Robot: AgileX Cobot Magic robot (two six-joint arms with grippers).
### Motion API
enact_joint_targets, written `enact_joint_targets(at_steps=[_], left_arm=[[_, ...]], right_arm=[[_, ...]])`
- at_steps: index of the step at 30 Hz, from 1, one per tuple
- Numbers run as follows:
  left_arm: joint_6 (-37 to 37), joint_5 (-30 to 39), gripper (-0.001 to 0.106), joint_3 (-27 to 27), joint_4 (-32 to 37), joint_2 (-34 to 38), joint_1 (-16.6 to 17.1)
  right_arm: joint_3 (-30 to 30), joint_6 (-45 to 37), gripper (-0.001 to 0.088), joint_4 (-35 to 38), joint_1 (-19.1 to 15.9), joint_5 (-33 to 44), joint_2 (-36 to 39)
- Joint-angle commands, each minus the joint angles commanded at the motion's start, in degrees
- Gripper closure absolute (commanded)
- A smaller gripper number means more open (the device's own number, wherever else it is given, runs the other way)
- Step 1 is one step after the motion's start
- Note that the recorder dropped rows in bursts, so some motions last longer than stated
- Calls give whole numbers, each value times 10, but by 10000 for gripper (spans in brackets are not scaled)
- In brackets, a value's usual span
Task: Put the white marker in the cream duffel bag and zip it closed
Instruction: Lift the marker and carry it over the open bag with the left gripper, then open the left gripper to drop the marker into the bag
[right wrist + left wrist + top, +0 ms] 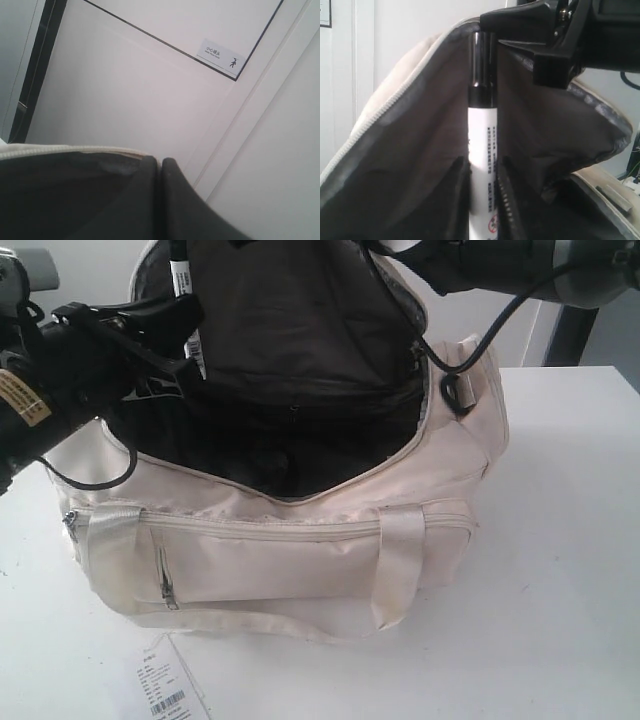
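My left pincer (482,192) pinches the white marker (482,150) upright over the open cream duffel bag (300,560); my right pincer (161,200) is pressed together.

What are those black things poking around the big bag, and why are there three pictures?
They are two robot arms with pinching grippers. One camera watches from outside: it shows the cream duffel bag lying open on a white table, with a paper label in front. The other two cameras ride on the arms' wrists. The left gripper pinches the white marker over the bag's dark inside. The right gripper is shut on the bag's flap, holding it up.
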Motion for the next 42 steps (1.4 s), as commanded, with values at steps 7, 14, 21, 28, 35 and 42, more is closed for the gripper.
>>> enact_joint_targets(at_steps=[7, 14, 21, 28, 35, 42], left_arm=[[-33, 40, 1041, -27, 69, 21, 0], [2, 93, 582, -34, 78, 21, 0], [2, 96, 267, -34, 78, 19, 0], [0, 165, 560, -34, 101, -15, 0], [-21, 220, 1053, -34, 198, -79, 0], [-93, 415, 1053, -34, 253, -158, 0]], right_arm=[[0, 0, 868, 0, 0, 0, 0], [0, 0, 868, 0, 0, 0, 0], [0, 0, 868, 0, 0, 0, 0], [0, 0, 868, 0, 0, 0, 0], [0, 0, 868, 0, 0, 0, 0], [0, 0, 868, 0, 0, 1, 0]])
